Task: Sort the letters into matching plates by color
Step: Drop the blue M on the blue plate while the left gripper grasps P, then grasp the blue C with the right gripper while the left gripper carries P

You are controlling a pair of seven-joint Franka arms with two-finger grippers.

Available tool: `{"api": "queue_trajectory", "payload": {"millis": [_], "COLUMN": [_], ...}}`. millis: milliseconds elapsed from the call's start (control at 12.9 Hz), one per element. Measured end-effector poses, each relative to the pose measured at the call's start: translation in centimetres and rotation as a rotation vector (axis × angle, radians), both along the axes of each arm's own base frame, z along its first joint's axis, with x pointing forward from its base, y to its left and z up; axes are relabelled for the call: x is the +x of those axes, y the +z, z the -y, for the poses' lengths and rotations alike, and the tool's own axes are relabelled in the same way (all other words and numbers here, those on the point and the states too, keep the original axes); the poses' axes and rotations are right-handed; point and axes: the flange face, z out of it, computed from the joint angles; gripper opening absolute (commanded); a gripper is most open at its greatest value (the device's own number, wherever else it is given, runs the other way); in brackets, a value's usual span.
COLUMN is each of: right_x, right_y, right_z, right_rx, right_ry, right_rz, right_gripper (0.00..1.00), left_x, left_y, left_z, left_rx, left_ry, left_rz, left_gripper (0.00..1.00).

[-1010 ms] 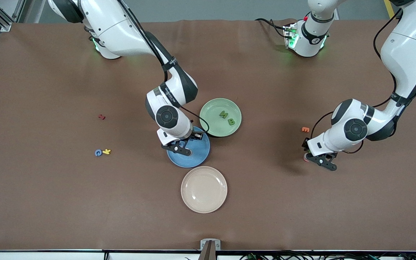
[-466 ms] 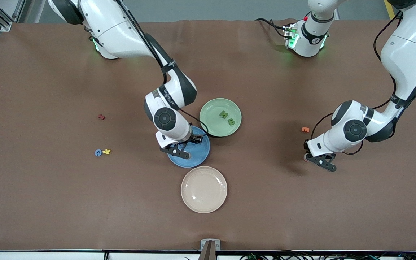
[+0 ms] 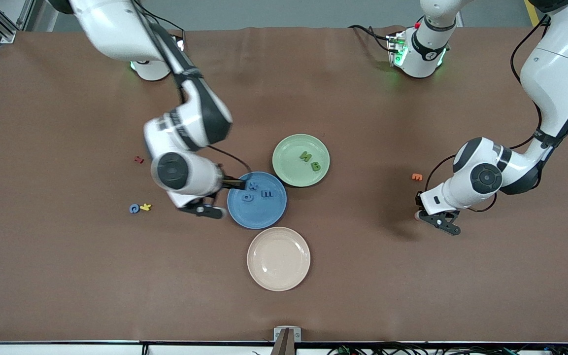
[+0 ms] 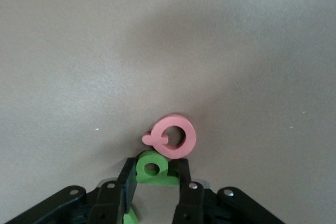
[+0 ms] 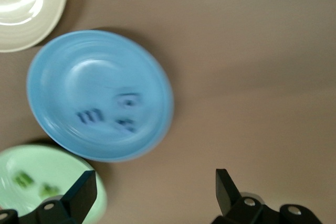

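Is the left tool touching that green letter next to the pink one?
Touching. The left wrist view shows the left tool with its fingers closed against both sides of the green letter.

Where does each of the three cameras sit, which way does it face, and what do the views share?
Front view: high across the table, facing the bases; both arms show.
Left wrist view: on the left arm, looking down past the left gripper shut on a green letter beside a pink letter.
Right wrist view: on the right arm, looking down past the open right gripper at the blue plate.
Shared: the blue plate, also in front.
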Motion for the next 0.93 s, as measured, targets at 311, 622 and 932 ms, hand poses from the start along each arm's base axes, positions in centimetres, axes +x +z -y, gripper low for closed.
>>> {"api": "queue_trajectory", "payload": {"millis": [311,622,932], "right_x": [3.3,4.7,4.9], "right_y": [0.6,-1.6,-5.7], "right_z": [17.0,23.8,25.4], "right_rx": [0.056,0.09,0.143], "right_ry": [0.254,0.594,0.986], "right_rz": [0.002,0.069,0.159], "right_gripper": [1.0,1.0,1.0], "left_x": [1.1,2.2,2.1], "left_y": [3.2,6.4,7.4], "left_z": [1.9,3.8,6.1], "left_rx": [-0.008,-0.018,-0.017], "left_ry": [0.005,0.023,0.068], "left_rz": [0.001,-0.008,-0.012], "left_gripper": [0.04,0.02,0.01]}}
